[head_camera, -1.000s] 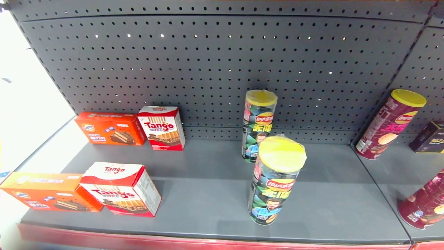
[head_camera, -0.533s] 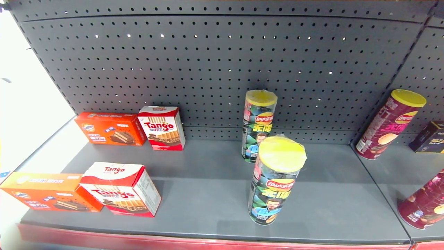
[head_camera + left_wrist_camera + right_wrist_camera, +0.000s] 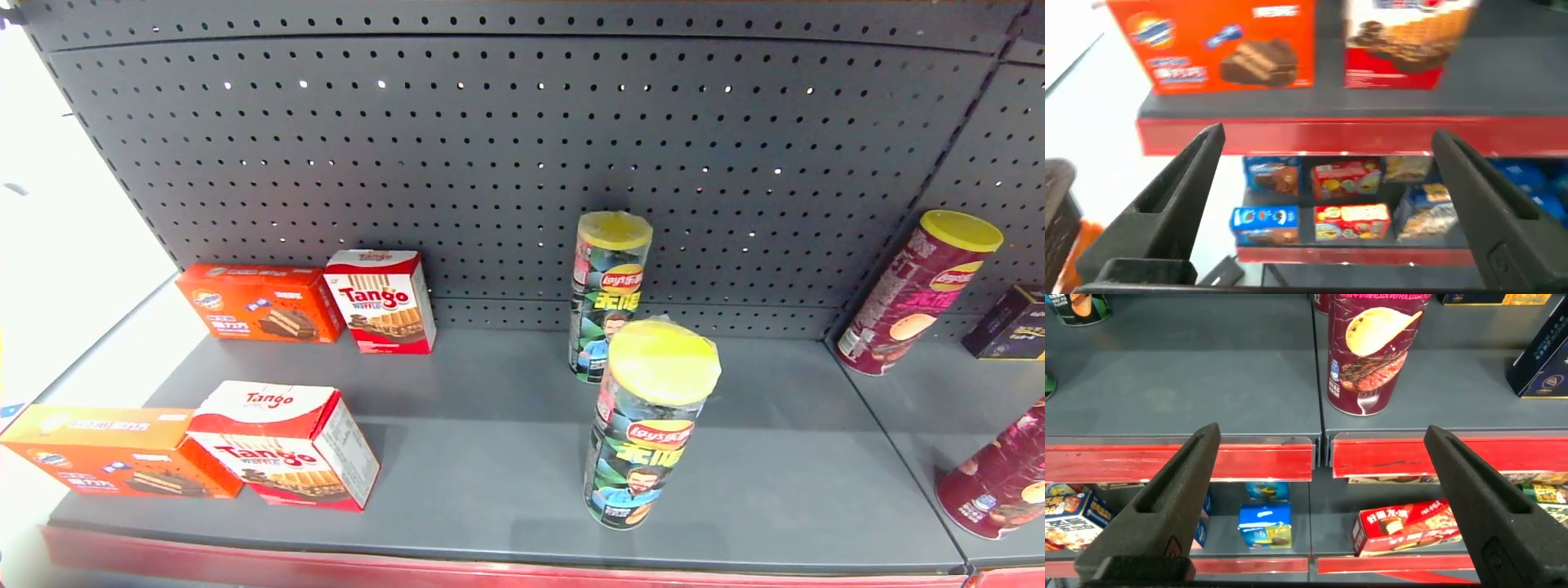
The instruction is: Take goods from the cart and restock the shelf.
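The left gripper point(image 3: 1327, 216) has its jaws wide and empty, level with the red shelf edge point(image 3: 1331, 135) below the orange box point(image 3: 1221, 45). The right gripper point(image 3: 1323, 510), jaws also wide and empty, faces the purple can point(image 3: 1368, 355). On the grey shelf point(image 3: 490, 441), bare deck separates the front green can point(image 3: 645, 425) from the wafer box point(image 3: 286, 445).
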